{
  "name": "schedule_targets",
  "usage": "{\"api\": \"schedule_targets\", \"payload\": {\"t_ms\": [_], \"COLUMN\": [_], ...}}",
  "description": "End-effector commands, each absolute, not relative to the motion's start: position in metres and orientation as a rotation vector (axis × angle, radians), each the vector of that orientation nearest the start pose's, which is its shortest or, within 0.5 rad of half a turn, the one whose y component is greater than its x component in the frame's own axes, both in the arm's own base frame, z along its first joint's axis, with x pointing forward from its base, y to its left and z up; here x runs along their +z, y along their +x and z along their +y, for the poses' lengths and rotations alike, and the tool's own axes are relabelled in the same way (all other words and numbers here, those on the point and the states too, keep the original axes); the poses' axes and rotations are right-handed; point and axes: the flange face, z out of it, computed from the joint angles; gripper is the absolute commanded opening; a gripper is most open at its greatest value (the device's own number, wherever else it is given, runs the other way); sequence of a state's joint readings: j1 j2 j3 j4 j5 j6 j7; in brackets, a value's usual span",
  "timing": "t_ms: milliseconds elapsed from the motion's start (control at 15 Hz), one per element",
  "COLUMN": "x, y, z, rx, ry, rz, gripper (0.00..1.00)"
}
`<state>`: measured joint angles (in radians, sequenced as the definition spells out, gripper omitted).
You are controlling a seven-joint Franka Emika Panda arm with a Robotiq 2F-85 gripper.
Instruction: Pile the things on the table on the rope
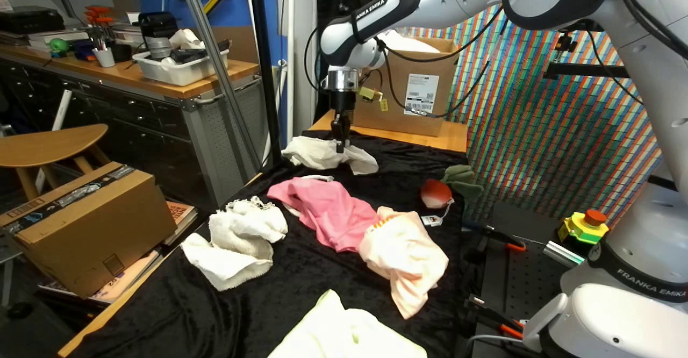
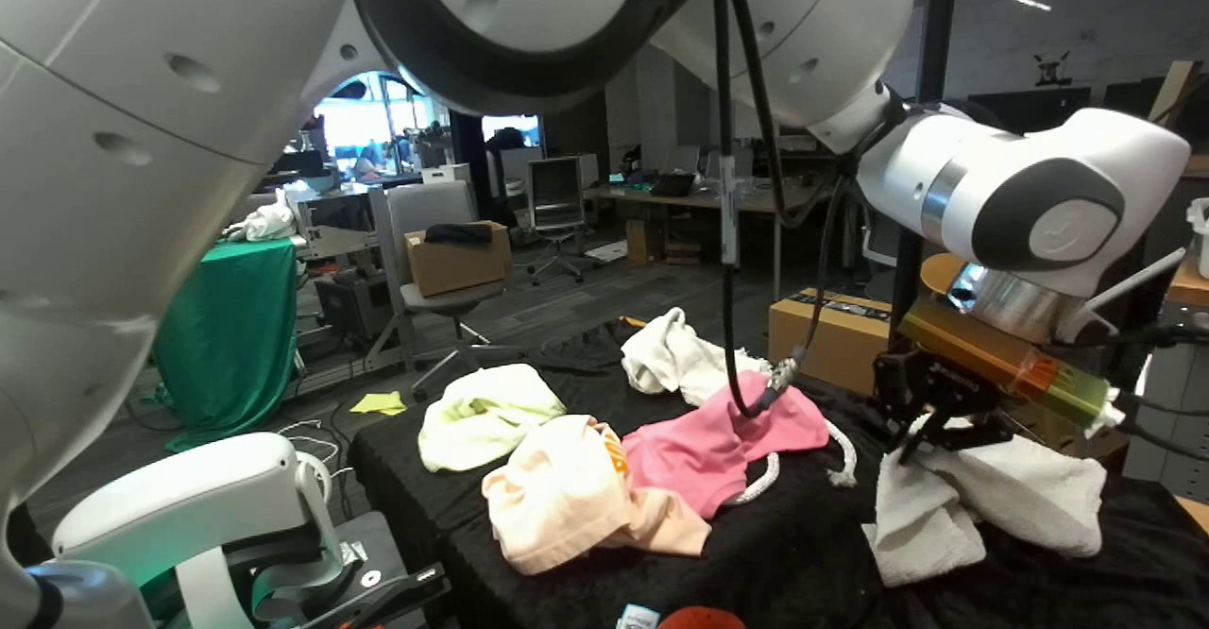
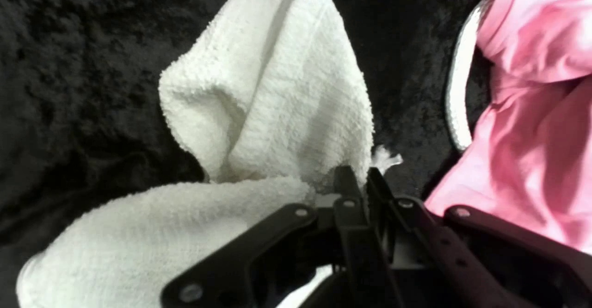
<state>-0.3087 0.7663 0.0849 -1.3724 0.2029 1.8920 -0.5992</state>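
Observation:
My gripper is low over the far end of the black-covered table, also in an exterior view. In the wrist view its fingers are nearly together with the edge of a white towel pinched between them. This towel lies crumpled on the table in both exterior views. A white rope shows in part beside and under a pink cloth; its curve is also in the wrist view. A peach cloth overlaps the pink cloth's near end. Most of the rope is hidden.
A second white towel and a pale green cloth lie on the table. A red round object with a tag and a green soft object lie near the robot-side edge. A cardboard box stands behind the gripper.

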Motion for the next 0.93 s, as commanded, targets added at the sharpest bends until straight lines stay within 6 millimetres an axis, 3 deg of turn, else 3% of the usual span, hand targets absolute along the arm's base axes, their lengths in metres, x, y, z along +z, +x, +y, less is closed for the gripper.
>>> {"api": "schedule_targets", "payload": {"t_ms": [0, 400, 867], "x": [0.298, 0.372, 0.439], "y": [0.671, 0.649, 0.623], "z": [-0.130, -0.074, 0.033], "rx": [0.198, 0.227, 0.203], "ry": [-2.719, -2.626, -2.490], "rz": [-0.637, -1.044, -1.500], "gripper": [0.10, 0.10, 0.10]}}
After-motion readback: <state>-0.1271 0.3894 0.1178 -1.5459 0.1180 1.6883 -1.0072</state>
